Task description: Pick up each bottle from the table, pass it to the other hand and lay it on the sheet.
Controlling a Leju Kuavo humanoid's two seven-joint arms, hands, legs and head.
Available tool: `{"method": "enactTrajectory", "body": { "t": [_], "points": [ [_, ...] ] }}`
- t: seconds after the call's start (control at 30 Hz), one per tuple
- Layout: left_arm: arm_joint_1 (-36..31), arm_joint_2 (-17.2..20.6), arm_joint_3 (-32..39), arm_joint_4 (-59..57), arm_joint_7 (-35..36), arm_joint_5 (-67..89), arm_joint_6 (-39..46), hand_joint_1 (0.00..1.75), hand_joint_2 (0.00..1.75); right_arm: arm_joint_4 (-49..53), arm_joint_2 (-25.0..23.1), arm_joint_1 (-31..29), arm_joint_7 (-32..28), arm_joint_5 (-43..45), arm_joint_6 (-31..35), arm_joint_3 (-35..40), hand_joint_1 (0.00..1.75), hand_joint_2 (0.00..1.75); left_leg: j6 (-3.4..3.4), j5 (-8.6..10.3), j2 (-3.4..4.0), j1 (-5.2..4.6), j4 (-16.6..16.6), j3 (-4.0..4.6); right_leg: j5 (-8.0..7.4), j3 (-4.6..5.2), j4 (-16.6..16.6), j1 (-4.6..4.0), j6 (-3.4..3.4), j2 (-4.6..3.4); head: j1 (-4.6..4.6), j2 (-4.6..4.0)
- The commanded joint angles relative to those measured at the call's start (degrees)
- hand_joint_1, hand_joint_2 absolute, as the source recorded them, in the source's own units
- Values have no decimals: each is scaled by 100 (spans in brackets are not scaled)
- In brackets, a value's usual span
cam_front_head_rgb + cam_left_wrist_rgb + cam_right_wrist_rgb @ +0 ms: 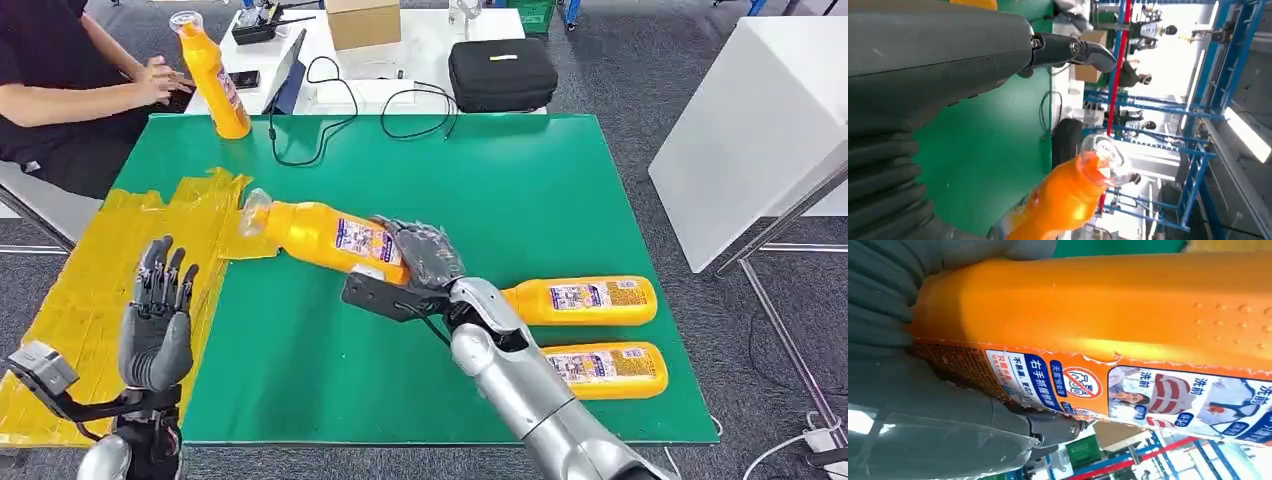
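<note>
While the right hand point(425, 262) gripped the bottle point(325, 235), the open left hand point(158, 320) needed a grasp near the neck.

A flat green tabletop point(500, 180) carries a crinkled yellow sheet point(90, 280) along its left side. Well right of the sheet lie two orange plastic bottles point(590, 300) point(610, 368) side by side; beyond it stands an upright orange bottle point(215, 80).
</note>
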State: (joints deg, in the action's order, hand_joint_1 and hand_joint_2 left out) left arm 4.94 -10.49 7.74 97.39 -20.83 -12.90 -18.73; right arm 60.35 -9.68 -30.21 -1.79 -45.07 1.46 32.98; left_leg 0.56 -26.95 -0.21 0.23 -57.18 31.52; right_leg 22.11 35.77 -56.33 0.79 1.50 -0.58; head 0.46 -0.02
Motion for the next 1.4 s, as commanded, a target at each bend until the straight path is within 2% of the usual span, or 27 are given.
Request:
{"method": "enactTrajectory", "body": {
  "t": [0.03, 0.77, 0.87, 1.07, 1.3, 1.33, 1.37, 1.4],
  "points": [
    [-85, -139, -453, -450, 143, -264, -191, 0, 175, -156, -299, -81, -63, 147, 45, 219, 175, 175, -3, -7, -3, 6, 5, -23, 7, -26, 7, -8, -6, 9, 0, 0],
    [-63, -133, -371, -391, 158, -713, -293, 0, 175, -1037, -1032, 113, -246, 364, 155, 1205, 175, 175, -4, -7, 6, 8, 12, -23, 5, -24, 11, -10, -7, 1, 0, 0],
    [-77, -148, -366, -390, 163, -742, -301, 0, 175, -1245, -1032, 91, -136, 921, 327, 2126, 175, 175, -3, -4, 3, 5, 12, -16, 4, -15, 10, -6, -6, 2, 0, 0],
    [-64, -144, -362, -379, 160, -762, -297, 0, 175, -1326, -1032, 19, -95, 1094, 395, 2333, 175, 175, -2, -2, -2, 2, 8, -4, 3, -4, 5, -3, -4, 6, 0, 0],
    [20, -167, -213, -266, 61, -733, -208, 0, 175, -1272, -1032, 169, 51, 1654, 507, 3643, 175, 175, -4, -10, 9, 9, 14, -24, 7, -23, 13, -10, -8, -4, 0, 0],
    [5, -193, -194, -259, 56, -700, -208, 26, 175, -1305, -1032, 133, 86, 1773, 575, 3744, 175, 175, -2, -5, 6, 5, 10, -7, 3, -6, 7, -5, -5, -2, 0, 0],
    [-17, -200, -197, -251, 39, -662, -218, 175, 175, -1341, -1032, 102, 97, 1832, 622, 3762, 175, 175, -5, -11, 6, 11, 11, -24, 9, -24, 11, -12, -8, 0, 0, 0],
    [-19, -209, -180, -240, 23, -633, -186, 175, 175, -1369, -1032, 86, 102, 1852, 650, 3728, 175, 175, -5, -13, 5, 13, 13, -30, 10, -32, 14, -15, -9, 2, 0, 0]
  ]
}}
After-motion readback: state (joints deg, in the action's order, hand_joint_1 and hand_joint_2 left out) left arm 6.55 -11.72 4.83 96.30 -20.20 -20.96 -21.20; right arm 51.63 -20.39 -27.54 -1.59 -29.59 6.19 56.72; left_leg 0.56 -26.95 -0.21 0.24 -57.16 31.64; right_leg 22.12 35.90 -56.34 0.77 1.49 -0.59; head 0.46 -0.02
